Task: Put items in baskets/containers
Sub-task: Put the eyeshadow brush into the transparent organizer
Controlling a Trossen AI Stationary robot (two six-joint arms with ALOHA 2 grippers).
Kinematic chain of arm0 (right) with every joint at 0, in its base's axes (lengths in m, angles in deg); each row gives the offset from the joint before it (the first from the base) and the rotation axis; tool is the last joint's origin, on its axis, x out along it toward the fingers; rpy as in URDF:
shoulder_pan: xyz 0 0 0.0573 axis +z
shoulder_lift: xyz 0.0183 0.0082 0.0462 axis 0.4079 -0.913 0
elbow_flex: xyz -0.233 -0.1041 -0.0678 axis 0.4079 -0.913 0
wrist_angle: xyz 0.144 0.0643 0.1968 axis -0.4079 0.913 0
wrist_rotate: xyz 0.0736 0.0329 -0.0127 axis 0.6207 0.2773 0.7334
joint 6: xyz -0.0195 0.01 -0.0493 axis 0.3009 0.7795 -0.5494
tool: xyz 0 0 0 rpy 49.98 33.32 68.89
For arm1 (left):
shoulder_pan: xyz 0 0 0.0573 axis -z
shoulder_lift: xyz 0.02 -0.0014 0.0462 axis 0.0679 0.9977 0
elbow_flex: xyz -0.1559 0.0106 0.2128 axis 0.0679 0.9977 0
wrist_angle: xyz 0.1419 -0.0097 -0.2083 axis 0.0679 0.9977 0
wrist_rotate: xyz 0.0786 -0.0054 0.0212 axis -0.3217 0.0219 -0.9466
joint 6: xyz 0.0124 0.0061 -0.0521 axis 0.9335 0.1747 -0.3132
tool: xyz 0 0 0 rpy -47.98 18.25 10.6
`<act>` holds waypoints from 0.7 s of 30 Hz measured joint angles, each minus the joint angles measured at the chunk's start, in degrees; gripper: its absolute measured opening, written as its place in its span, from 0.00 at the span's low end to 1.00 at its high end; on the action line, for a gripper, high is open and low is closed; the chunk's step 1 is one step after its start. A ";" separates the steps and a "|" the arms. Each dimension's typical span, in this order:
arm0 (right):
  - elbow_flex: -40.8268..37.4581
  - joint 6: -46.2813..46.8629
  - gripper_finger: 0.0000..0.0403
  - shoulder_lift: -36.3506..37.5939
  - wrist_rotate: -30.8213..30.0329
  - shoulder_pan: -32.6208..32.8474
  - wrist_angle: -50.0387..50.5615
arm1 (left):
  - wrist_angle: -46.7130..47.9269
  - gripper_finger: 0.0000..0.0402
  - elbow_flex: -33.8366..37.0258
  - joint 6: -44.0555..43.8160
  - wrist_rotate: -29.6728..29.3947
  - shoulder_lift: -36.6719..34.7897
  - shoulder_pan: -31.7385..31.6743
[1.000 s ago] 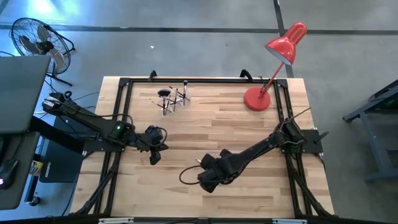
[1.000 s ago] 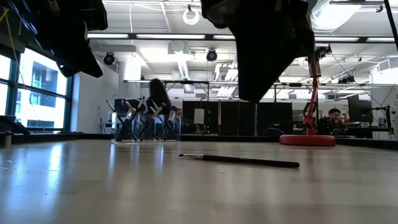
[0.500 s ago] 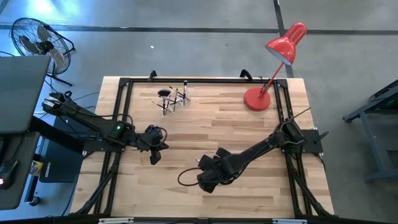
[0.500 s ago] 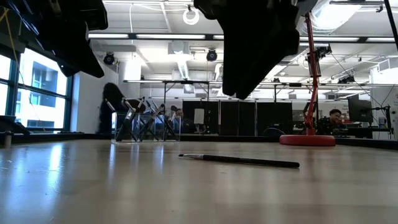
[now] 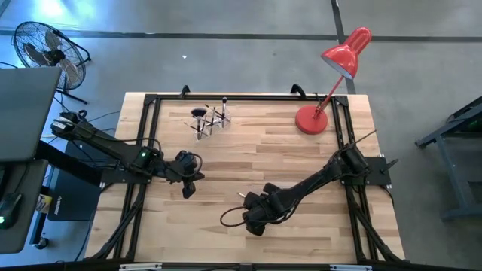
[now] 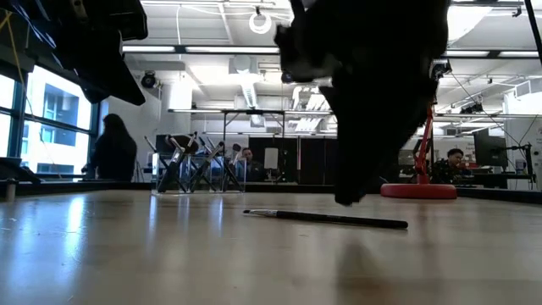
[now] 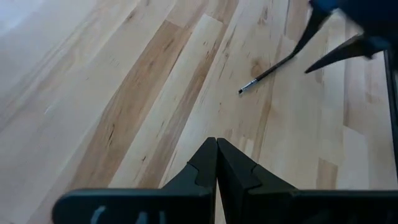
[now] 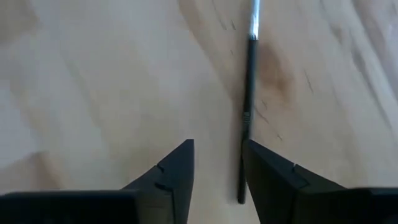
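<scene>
Brush [image 8: 248, 99] lies flat on the bench [image 5: 316, 162], so I've brought the right hand [image 8: 217, 171] low over it, fingers apart, empty; left hand [image 7: 216, 163] waits shut.

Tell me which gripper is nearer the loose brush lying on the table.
Right. The right gripper hangs open just over the brush, fingers beside its handle. The left gripper waits shut, well off toward the table's left side.

One camera looks straight down from high above, taking in the whole surface [image 5: 301, 158] and both arms. A second sits at surface height, facing level across into the room. Each wrist camera looks down close past its own claw. A loose brush [image 6: 326, 219] shows in the low view and both wrist views [image 7: 267, 73] [image 8: 247, 93].
</scene>
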 joint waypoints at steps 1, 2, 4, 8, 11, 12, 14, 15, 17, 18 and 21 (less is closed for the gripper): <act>-1.20 0.72 0.33 0.05 0.22 -0.02 -0.67 | -0.16 0.00 0.00 0.00 0.02 0.00 0.00; -2.22 1.12 0.32 0.11 0.11 -0.02 -1.50 | -0.25 0.00 0.00 -0.01 0.00 0.00 0.00; -3.71 1.51 0.32 0.28 -0.09 -0.04 -2.06 | -0.24 0.00 0.00 0.00 -0.05 0.00 0.00; -6.50 1.96 0.32 0.49 0.79 -0.03 -3.55 | -0.24 0.00 0.00 -0.01 -1.56 0.00 0.01; -7.95 2.07 0.32 0.72 0.51 -0.02 -4.24 | -0.33 0.00 0.00 0.00 -1.95 0.00 0.00; -8.58 1.98 0.32 0.79 0.45 -0.02 -5.06 | -0.31 0.00 0.00 -0.02 -2.10 0.00 0.00; -9.86 1.80 0.32 0.87 0.39 -0.06 -7.06 | -0.33 0.00 0.00 -0.02 -2.54 0.00 0.00; -10.49 1.76 0.32 0.85 0.38 -0.06 -8.15 | -0.33 0.00 0.00 -0.02 -2.60 0.00 0.00; -11.97 1.64 0.31 0.91 0.83 -0.18 -10.41 | -0.34 0.00 0.00 -0.07 -2.94 0.00 0.00; -12.89 1.62 0.31 1.02 1.17 -0.27 -11.64 | -0.35 0.00 0.00 -0.25 -3.09 0.00 0.00; -15.33 1.63 0.26 1.40 2.08 -0.39 -14.82 | -0.41 0.00 0.00 -0.42 -3.32 0.00 0.00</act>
